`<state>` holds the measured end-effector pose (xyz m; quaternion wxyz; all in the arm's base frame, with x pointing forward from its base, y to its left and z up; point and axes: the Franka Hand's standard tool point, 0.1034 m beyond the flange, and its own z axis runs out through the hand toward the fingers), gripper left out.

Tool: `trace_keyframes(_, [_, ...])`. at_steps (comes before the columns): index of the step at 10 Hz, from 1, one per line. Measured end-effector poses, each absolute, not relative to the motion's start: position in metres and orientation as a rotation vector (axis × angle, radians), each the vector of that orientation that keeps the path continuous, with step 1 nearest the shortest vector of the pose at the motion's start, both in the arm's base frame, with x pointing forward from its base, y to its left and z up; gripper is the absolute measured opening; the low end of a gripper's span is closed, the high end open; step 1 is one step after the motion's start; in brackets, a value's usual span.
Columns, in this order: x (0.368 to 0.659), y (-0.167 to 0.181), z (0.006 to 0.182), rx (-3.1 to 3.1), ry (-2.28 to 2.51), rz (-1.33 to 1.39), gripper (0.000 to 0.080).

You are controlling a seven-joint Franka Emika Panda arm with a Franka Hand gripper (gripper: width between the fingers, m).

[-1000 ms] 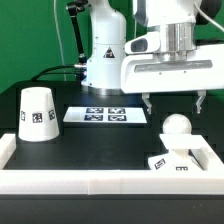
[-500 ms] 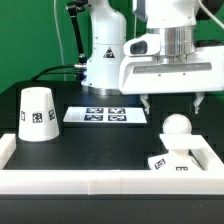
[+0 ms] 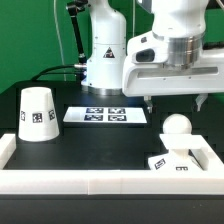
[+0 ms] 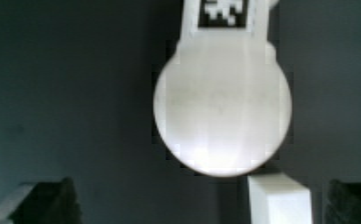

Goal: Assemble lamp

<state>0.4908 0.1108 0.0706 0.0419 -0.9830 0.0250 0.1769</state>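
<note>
Currently the white ball-shaped plastic bulb (image 3: 177, 126) stands at four o'clock in the exterior view, below the two-finger gripper (image 3: 176, 104), whose fingers are spread wide, holding nothing. It looks light, rigid and slippery, so grasping across its widest middle seems best.

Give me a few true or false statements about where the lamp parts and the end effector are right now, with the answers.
1. The shade stands on the exterior view's left of the marker board. True.
2. The end effector is shut on the bulb. False: it hangs open above the bulb, holding nothing.
3. The shade covers the bulb. False: they stand far apart, at opposite sides of the table.
4. The bulb is close to the base, at the exterior view's right. True.
</note>
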Motion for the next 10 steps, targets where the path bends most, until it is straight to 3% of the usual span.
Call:
trace_keyframes(6, [0.478,0.120,0.063,-2.878,0.046,1.068,0.0698])
trace_keyframes(10, [0.480,0.121,0.059,-2.867,0.053,1.107,0.0698])
